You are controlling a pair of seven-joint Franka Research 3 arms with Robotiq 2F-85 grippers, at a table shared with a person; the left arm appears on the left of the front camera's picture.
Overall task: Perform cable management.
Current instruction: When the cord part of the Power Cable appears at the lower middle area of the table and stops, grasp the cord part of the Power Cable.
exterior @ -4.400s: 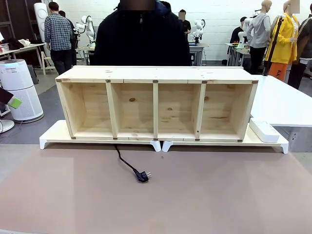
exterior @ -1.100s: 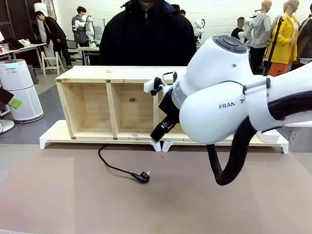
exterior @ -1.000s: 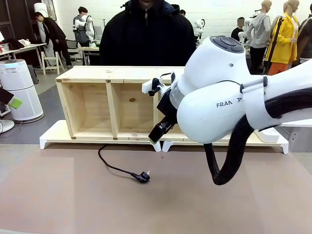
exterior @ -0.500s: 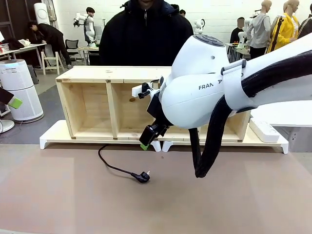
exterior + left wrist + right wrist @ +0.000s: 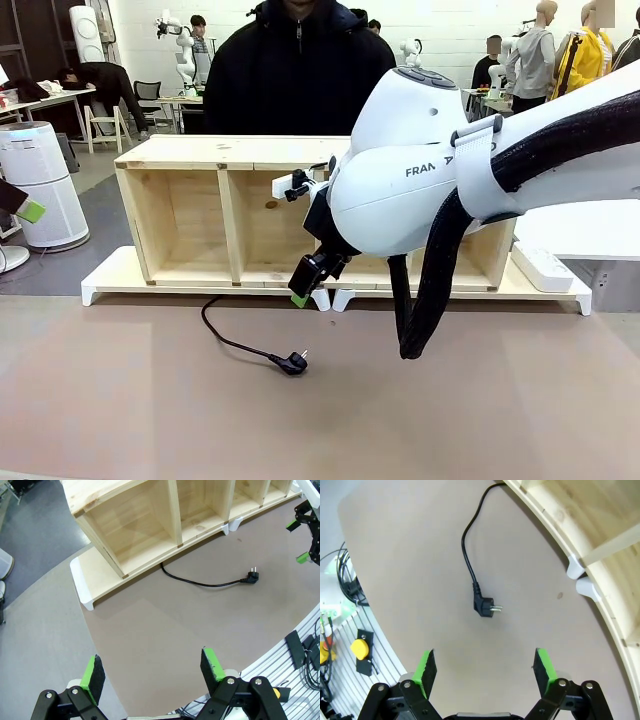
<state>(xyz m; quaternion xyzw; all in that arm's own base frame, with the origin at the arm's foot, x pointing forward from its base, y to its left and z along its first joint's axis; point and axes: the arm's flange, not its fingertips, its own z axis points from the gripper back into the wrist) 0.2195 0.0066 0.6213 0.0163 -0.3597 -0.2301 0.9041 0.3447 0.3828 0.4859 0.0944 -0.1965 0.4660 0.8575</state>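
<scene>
Well, from the front, the big white right arm (image 5: 420, 180) reaches across the wooden shelf (image 5: 190, 160), and the right gripper (image 5: 303, 288) hangs in the air just in front of the shelf, above the table (image 5: 480, 410). From this side I cannot tell how wide it is open. The cable (image 5: 232, 343) lies on the brown table, one end going under the shelf, its plug (image 5: 291, 363) nearer to us. A person (image 5: 300, 80) stands behind the shelf, and a white power strip (image 5: 542, 267) lies beside its right end. From the left wrist, the left gripper (image 5: 151, 669) is wide open with nothing in it, high above the table and well away from the cable. From the right wrist, looking down, the green pads (image 5: 426, 666) stand wide apart with nothing between them. The plug lies on the table a little beyond them, its two pins pointing toward the shelf.
</scene>
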